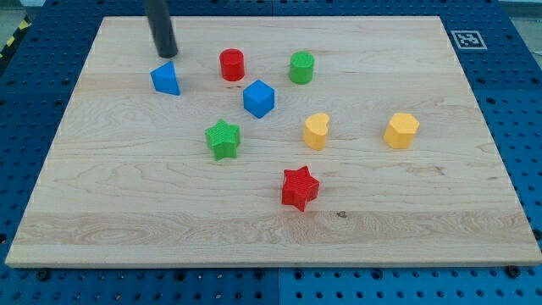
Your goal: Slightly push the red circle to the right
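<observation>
The red circle (232,64) is a short red cylinder standing on the wooden board (423,220) near the view's top, left of centre. My tip (167,54) is at the end of the dark rod coming down from the view's top. It rests on the board to the left of the red circle, about a block's width and a half away, and just above the blue triangle (166,79). The tip touches neither block, as far as I can tell.
A green circle (301,67) stands right of the red circle. A blue cube (259,98) lies below and right of the red circle. Further down are a green star (223,139), a yellow heart (316,131), a yellow hexagon (401,130) and a red star (299,187).
</observation>
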You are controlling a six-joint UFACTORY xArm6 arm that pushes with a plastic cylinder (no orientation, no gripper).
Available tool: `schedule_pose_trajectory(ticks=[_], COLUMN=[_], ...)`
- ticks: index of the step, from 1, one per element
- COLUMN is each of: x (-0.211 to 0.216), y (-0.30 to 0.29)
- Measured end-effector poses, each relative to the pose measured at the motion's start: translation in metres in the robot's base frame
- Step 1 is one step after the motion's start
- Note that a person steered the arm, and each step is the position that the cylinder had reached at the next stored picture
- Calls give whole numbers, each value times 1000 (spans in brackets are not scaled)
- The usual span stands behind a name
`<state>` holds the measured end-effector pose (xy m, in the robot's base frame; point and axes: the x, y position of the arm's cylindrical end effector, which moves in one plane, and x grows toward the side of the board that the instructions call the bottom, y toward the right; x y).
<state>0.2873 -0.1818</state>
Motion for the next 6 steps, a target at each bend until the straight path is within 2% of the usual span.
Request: schedule_pose_trajectory(ticks=[3, 5, 6], x=[64, 46, 55], y=[26, 51, 76])
